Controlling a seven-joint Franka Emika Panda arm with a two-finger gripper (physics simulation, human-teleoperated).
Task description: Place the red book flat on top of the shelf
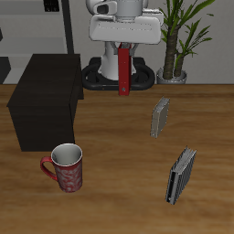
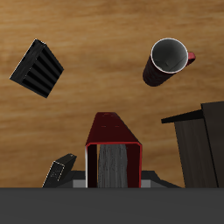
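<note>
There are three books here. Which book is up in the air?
The red book. It hangs upright in the gripper, off the table. The two grey books both stand on the wood.

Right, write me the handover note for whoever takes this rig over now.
End effector: shut on the red book, which hangs upright in the air, lifted clear of the table.
Shelf: its flat top is bare, and the book hangs beside it, not yet over it.
Done: book picked up and raised.
Left: carry it over the shelf, turn it flat, set it down on top, release.
Nearby: a red mug by the front edge and two grey books standing on the table, all away from the likely path.
</note>
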